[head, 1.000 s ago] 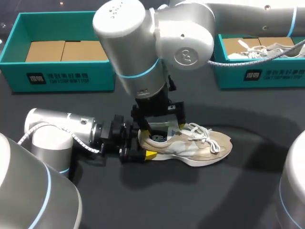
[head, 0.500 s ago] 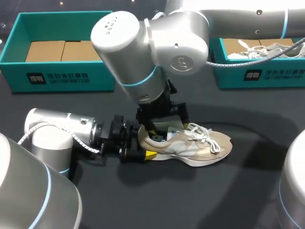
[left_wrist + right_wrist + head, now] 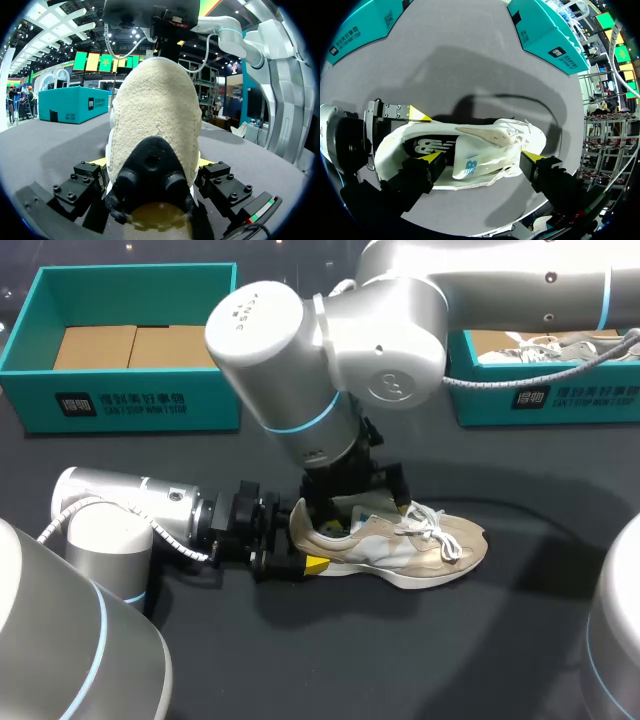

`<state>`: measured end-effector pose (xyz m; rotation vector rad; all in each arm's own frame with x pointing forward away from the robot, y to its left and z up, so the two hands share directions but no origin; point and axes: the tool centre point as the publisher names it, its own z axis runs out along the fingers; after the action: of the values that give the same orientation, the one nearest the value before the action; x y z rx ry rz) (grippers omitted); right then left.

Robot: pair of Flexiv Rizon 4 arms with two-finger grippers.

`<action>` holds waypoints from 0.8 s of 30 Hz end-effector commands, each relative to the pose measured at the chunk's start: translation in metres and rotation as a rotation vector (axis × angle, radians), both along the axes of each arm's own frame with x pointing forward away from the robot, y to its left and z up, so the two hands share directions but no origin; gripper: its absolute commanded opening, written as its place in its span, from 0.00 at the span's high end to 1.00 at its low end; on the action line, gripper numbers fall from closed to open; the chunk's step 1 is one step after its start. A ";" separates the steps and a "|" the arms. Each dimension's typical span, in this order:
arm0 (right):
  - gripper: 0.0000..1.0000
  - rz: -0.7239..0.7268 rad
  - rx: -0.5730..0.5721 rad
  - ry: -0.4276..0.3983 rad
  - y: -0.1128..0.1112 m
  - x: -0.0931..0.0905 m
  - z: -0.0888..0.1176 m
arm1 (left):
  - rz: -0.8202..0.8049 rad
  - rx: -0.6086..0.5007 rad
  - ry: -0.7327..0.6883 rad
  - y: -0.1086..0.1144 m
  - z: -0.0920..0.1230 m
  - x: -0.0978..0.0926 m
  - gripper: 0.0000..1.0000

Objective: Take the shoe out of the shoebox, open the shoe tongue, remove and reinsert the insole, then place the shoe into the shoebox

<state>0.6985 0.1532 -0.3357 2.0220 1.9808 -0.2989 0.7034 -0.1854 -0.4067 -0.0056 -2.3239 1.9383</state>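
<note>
Beige shoe (image 3: 430, 548) lies lower centre; left gripper (image 3: 151, 162) pinches its heel, right gripper (image 3: 482, 156) spread wide over its opening.

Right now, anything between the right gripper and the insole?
Nothing visible. The right gripper hangs open over the shoe; the insole shows bare in the mouth, with the tongue lying toward the toe.

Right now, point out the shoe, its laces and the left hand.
shoe (image 3: 428, 548): head view, beige side panel.
laces (image 3: 420, 521): head view, white loops.
left hand (image 3: 152, 162): left wrist view, between its tips, on heel.
</note>
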 end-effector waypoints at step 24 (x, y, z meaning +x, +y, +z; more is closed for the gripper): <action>0.00 -0.386 0.042 -0.146 -0.047 -0.001 0.004 | 0.002 0.000 0.000 0.000 -0.001 -0.001 1.00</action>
<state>0.7021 0.1127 -0.3354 2.1008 1.8996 -0.2811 0.7033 -0.1856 -0.4065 -0.0058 -2.3237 1.9385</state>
